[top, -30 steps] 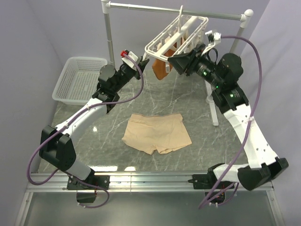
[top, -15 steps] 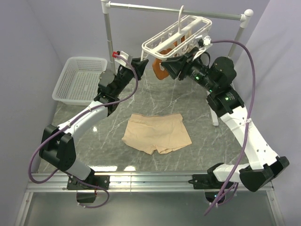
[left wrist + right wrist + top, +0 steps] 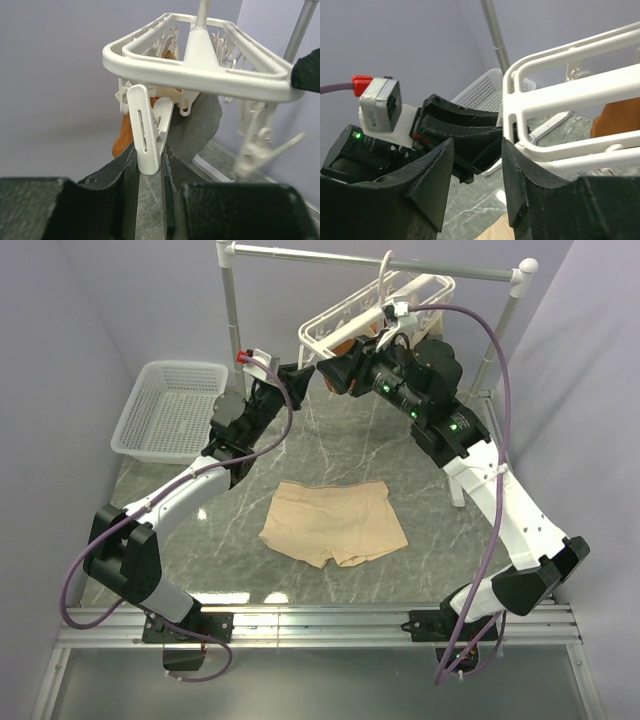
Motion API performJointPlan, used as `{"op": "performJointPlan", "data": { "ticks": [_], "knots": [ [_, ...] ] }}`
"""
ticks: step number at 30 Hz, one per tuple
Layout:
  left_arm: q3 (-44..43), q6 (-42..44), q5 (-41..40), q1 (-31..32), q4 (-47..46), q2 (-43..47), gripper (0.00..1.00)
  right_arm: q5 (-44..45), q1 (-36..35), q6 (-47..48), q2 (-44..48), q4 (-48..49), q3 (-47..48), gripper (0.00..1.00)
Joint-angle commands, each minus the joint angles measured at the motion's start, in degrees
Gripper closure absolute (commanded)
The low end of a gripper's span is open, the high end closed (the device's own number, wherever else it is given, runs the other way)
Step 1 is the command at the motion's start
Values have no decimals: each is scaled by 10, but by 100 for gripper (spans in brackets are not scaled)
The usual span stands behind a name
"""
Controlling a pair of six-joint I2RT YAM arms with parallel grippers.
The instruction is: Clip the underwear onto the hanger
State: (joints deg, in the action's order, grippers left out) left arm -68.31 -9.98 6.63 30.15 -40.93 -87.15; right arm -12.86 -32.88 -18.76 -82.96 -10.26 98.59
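The beige underwear [image 3: 333, 522] lies flat on the marble table, apart from both arms. The white hanger [image 3: 322, 335] hangs tilted from the rack bar by its hook. My left gripper [image 3: 300, 373] is raised to the hanger's near-left corner and is shut on one dangling white clip [image 3: 147, 145], a finger pressing each side of it. My right gripper [image 3: 338, 375] is just to the right of it, open, with nothing between its fingers [image 3: 520, 180]. The hanger's frame [image 3: 555, 100] runs beside its right finger, and the left gripper shows through the gap.
A rust-orange garment [image 3: 121, 140] and a grey garment [image 3: 200, 125] hang from the hanger's clips. A white mesh basket [image 3: 170, 405] stands at the back left. The rack's upright pole [image 3: 232, 320] and its foot [image 3: 455, 475] stand behind and right of the underwear.
The right arm has swung left along the hanger, bringing its gripper close to the left one. The hanger has tilted and shifted. The left gripper keeps its hold on the clip.
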Motion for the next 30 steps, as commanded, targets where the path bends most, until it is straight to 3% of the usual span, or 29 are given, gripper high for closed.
{"op": "performJointPlan", "data": {
  "ticks": [1,9,16,30],
  "knots": [
    [-11,25,-6,5,-31,23,100,21,-18,12,0,-5,35,49],
    [-9,80,-12,15,-37,30,100,34,-30,4,-37,-61,89,44],
    [-4,119,-17,20,-48,36,100,86,-31,-71,-62,-83,107,34],
    [20,161,-7,30,-58,52,100,115,-31,-183,-93,-79,128,33]
  ]
}}
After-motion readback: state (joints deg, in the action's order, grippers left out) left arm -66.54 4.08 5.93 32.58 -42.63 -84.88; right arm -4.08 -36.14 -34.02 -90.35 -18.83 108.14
